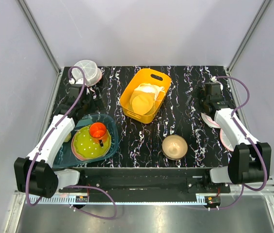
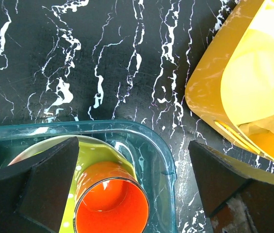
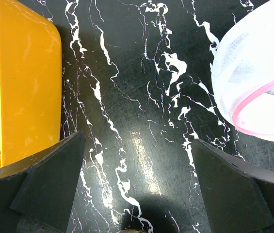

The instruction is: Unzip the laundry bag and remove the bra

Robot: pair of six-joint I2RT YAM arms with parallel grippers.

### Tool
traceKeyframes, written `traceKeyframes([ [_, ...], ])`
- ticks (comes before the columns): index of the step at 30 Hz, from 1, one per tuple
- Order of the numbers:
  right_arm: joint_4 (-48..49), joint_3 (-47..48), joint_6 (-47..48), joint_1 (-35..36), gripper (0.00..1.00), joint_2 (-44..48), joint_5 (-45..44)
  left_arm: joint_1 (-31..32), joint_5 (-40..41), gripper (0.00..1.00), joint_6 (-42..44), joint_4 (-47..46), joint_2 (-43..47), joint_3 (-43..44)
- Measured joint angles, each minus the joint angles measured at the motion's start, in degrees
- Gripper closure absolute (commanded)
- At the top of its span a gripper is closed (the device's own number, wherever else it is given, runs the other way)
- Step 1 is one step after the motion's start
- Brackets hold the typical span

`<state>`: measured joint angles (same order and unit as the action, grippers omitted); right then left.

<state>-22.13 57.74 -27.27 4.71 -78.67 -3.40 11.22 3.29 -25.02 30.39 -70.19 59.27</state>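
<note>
The laundry bag [image 1: 87, 72], a round white mesh drum with pink trim, stands at the table's far left corner, its lid shut. The bra is not in view. My left gripper [image 1: 91, 105] is open and empty, between the bag and the teal tray; in the left wrist view [image 2: 133, 145] its jaws stand wide over the tray's rim. My right gripper [image 1: 204, 104] is open and empty at the far right; in the right wrist view [image 3: 137, 138] it hangs over bare table.
A teal tray [image 1: 111, 127] holds a green plate [image 1: 86, 143] and an orange cup [image 1: 98, 130]. A yellow basket [image 1: 149, 76] with white cloth sits mid-table. A tan bowl [image 1: 174, 146] is near front. Flat pink-rimmed mesh discs [image 1: 210, 121] lie by the right arm; one shows in the right wrist view [image 3: 253, 73].
</note>
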Motion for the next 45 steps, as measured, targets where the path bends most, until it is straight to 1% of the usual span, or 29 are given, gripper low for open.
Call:
traceKeyframes([
  [5,0.0,0.0,0.0,0.0,0.00,0.0,0.1,-0.8,1.9,0.01,0.0,0.1,0.0,0.0],
  [11,0.0,0.2,0.0,0.0,0.00,0.0,3.0,-2.6,9.3,0.01,-0.2,0.9,0.0,1.8],
  [15,0.0,0.9,0.0,0.0,0.00,-0.2,4.9,-3.5,13.1,0.01,0.5,0.5,-1.1,5.5],
  [17,0.0,1.4,0.2,0.0,0.00,-0.4,6.1,-5.6,12.6,0.01,-0.4,0.8,-4.2,10.1],
  [21,-0.5,4.1,0.5,0.0,0.00,-2.1,7.9,-10.5,11.5,0.01,-1.9,-0.9,-16.2,21.9],
  [25,-0.4,5.0,0.4,0.0,0.00,-2.8,9.2,-12.3,9.3,0.05,-3.6,-0.9,-27.6,29.2],
  [27,-0.4,5.0,0.4,0.0,0.00,-2.8,9.6,-13.0,7.6,0.06,-4.7,-1.0,-33.0,31.8],
  [30,-0.5,5.0,0.4,0.0,0.00,-3.1,10.7,-14.6,5.6,0.06,-6.4,-1.3,-39.5,34.0],
  [34,-0.7,5.0,0.5,0.0,0.00,-4.4,11.6,-16.5,2.6,0.05,-8.6,-3.4,-45.4,35.5],
  [38,-1.5,5.0,0.8,0.0,0.00,-5.5,11.7,-17.4,0.4,0.08,-10.3,-8.1,-50.1,37.2],
  [41,-1.8,5.0,1.0,0.0,0.00,-6.1,12.0,-17.2,-1.1,0.09,-11.1,-11.0,-50.8,36.3],
  [43,-1.9,5.3,1.1,0.0,0.00,-6.9,12.2,-17.1,-1.6,0.04,-11.3,-14.4,-49.8,34.2],
  [45,-2.1,6.0,1.1,0.0,0.00,-7.9,12.5,-16.9,-1.9,0.04,-11.5,-16.1,-48.3,31.6],
])
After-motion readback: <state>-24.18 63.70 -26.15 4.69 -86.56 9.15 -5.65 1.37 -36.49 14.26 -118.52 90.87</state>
